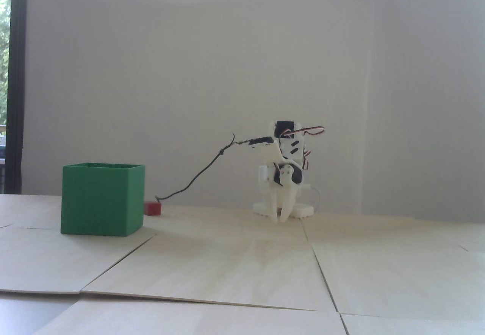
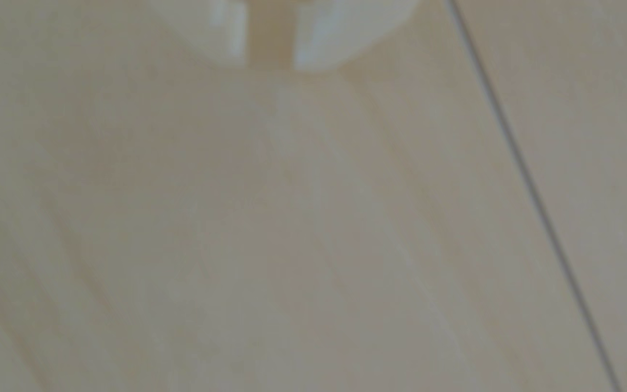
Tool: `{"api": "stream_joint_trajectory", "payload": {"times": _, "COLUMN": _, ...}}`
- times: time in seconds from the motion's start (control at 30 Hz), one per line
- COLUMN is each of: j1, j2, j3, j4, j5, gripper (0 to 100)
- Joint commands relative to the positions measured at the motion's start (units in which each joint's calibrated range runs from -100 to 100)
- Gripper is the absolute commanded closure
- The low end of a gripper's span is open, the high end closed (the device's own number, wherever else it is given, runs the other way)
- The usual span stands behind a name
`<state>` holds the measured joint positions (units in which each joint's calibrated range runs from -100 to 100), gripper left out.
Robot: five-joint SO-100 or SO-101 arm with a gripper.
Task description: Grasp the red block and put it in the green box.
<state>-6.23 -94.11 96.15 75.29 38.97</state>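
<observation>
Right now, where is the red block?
In the fixed view, the red block sits on the table left of centre, just behind the green box's right side, well left of the gripper.

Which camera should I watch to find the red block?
The fixed view. It shows the red block on the table, partly hidden behind the green box, well left of the gripper. The wrist view shows no block, only blurred tabletop.
</observation>
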Motion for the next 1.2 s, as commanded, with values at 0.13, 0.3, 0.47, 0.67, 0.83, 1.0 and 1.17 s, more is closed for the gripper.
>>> {"api": "stream_joint_trajectory", "payload": {"times": 0.13, "j1": -0.81, "j2": 0.11, "j3": -0.5, "j4": 1.77, "j5": -0.13, "gripper": 97}}
{"api": "stream_joint_trajectory", "payload": {"times": 0.3, "j1": -0.81, "j2": 0.11, "j3": -0.5, "j4": 1.77, "j5": -0.13, "gripper": 97}}
{"api": "stream_joint_trajectory", "payload": {"times": 0.47, "j1": -0.81, "j2": 0.11, "j3": -0.5, "j4": 1.77, "j5": -0.13, "gripper": 97}}
{"api": "stream_joint_trajectory", "payload": {"times": 0.67, "j1": -0.57, "j2": 0.11, "j3": -0.5, "j4": 1.77, "j5": -0.13, "gripper": 97}}
{"api": "stream_joint_trajectory", "payload": {"times": 0.83, "j1": -0.49, "j2": 0.11, "j3": -0.5, "j4": 1.77, "j5": -0.13, "gripper": 97}}
{"api": "stream_joint_trajectory", "payload": {"times": 1.0, "j1": -0.65, "j2": 0.11, "j3": -0.5, "j4": 1.77, "j5": -0.13, "gripper": 97}}
{"api": "stream_joint_trajectory", "payload": {"times": 1.17, "j1": -0.97, "j2": 0.19, "j3": -0.5, "j4": 1.77, "j5": -0.08, "gripper": 97}}
